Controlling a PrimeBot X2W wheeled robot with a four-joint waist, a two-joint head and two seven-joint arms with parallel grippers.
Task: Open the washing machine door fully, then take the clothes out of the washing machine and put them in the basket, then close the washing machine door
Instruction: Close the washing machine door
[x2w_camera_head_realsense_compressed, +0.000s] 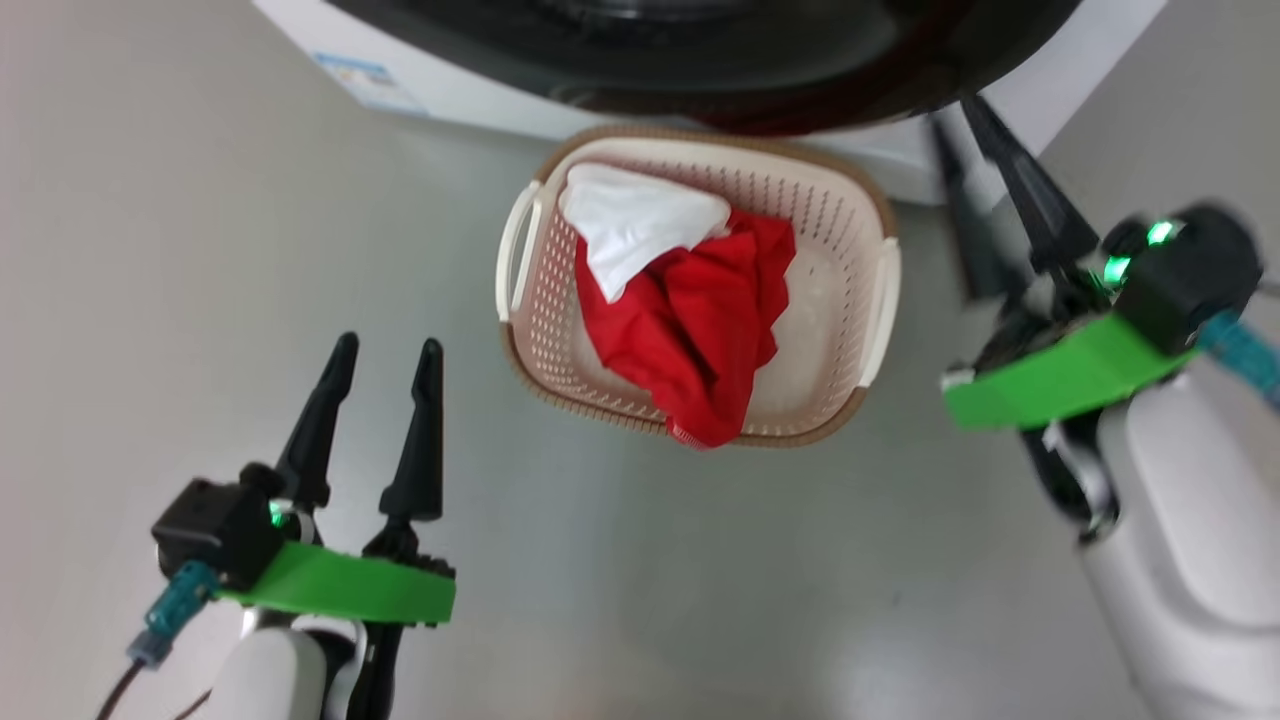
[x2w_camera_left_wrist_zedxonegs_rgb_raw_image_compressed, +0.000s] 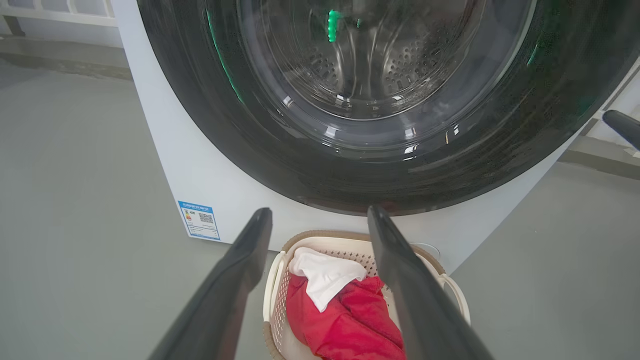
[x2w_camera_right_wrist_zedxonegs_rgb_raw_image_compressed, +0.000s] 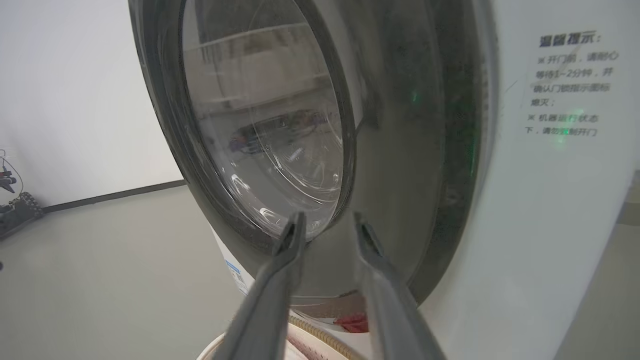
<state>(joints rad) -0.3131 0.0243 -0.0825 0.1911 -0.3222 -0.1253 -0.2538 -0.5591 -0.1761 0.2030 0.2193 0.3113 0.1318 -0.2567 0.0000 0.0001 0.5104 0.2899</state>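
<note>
The clothes lie in the basket. The washing machine door looks shut, so closing seems nearly done. The right hand is near the door's rim, parted and empty; the left hand is released. Next, perhaps a press to check the latch.

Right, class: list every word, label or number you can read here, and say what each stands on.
"温馨提示:" heads the printed notice on the washing machine front.
"等待1~2分钟" stands in that notice; its other lines are too blurred to quote surely.
The blue label with a QR code, low on the machine's front, is too small to read.
</note>
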